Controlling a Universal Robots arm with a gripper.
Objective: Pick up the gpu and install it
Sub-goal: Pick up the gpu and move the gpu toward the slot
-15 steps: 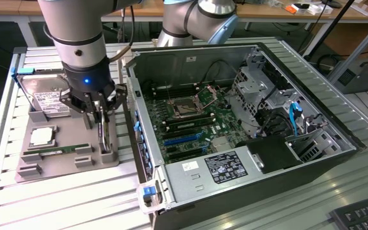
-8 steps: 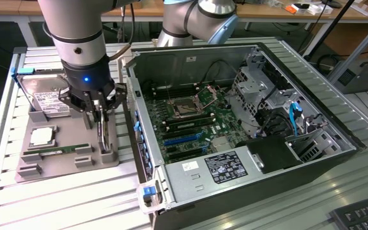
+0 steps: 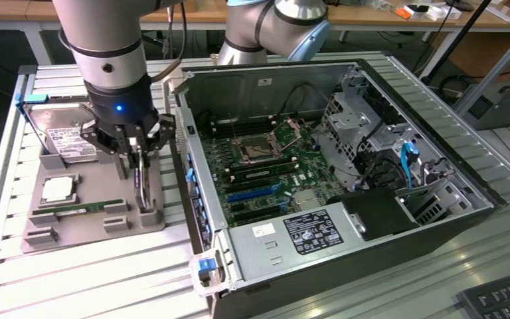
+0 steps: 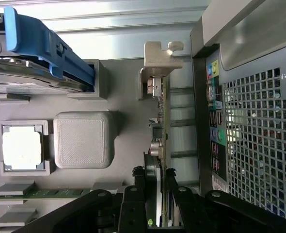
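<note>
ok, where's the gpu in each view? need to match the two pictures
Exterior view: gpu, a thin dark card, stands edge-on in the grey plastic tray, to the exterior view's left of the open black computer case, gripped by the gripper.
Wrist view: gpu runs edge-on between tray and case wall, out from the gripper.
Shared landmark: square silver processor chip.

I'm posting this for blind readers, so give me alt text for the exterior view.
A robot arm's gripper is closed on the top edge of a graphics card standing on edge in a grey holder tray, beside an open computer case. The tray also holds a hard drive, a processor and a memory stick.
</note>
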